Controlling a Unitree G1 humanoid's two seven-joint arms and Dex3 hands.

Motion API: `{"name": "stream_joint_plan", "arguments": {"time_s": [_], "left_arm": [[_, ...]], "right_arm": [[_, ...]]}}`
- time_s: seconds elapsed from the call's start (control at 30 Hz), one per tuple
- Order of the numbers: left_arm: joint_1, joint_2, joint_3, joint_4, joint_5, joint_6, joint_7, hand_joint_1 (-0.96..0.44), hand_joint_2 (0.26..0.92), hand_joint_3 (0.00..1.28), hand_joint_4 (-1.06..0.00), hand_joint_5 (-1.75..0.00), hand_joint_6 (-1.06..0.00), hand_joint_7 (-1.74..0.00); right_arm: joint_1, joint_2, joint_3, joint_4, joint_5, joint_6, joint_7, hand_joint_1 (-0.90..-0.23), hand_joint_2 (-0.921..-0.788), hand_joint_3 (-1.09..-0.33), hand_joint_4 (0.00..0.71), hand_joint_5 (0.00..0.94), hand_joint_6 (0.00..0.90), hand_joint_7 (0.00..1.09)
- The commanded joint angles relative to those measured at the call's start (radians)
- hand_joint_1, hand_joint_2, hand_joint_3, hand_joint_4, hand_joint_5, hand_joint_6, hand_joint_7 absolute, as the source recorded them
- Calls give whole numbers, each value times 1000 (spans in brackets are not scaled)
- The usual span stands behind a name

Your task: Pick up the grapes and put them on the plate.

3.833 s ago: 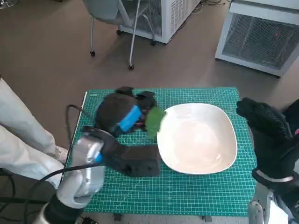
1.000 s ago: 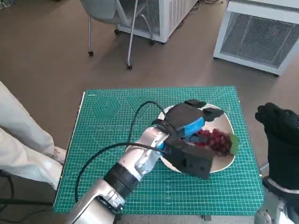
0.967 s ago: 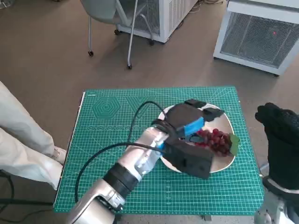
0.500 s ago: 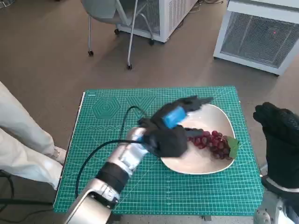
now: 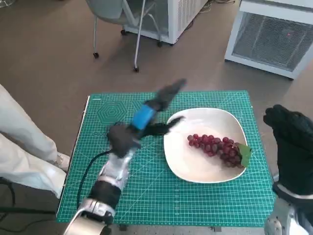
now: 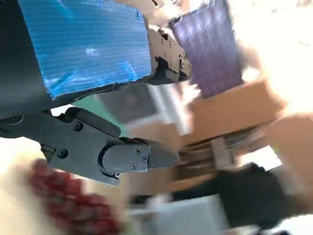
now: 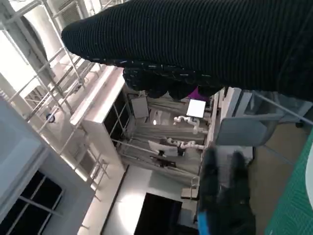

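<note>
A bunch of dark red grapes with a green leaf lies on the white plate, toward its right side. My left hand, black with blue tape, is raised over the mat just left of the plate, fingers spread and holding nothing. In the left wrist view the left hand fills the upper part and the grapes show blurred beyond the fingers. My gloved right hand hovers off the table's right edge, holding nothing; whether its fingers are apart or curled does not show.
The green cutting mat covers the small table. A chair and white cabinets stand on the floor behind. A person's pale trouser leg is at the left.
My left hand let go of the grapes on the plate, then drew back to the left and lifted off the plate with its fingers spread. The right hand stayed put.
</note>
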Motion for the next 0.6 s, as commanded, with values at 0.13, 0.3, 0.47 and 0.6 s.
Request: {"name": "stream_joint_plan", "arguments": {"time_s": [0.13, 0.3, 0.47, 0.6], "left_arm": [[97, 40, 60, -151, -97, 75, -76, -638, 921, 412, -222, -39, -313, -17], [163, 59, 91, -277, -167, 151, -123, -616, 921, 426, -240, -35, -309, -13], [225, 67, 110, -381, -211, 198, -139, -596, 921, 436, -248, -30, -299, -7], [263, 68, 119, -434, -226, 207, -140, -599, 921, 440, -251, -26, -296, -5]], "right_arm": [[-13, 3, 5, 23, -25, -2, -9, -405, -921, -536, 685, 3, 376, 624], [-29, 3, 5, 38, -29, -3, -8, -413, -921, -527, 689, 4, 401, 584], [-40, 6, 11, 46, -44, -2, -18, -414, -921, -523, 692, 4, 417, 566], [-44, 11, 22, 46, -63, -6, -29, -413, -921, -523, 693, 5, 423, 562]]}}
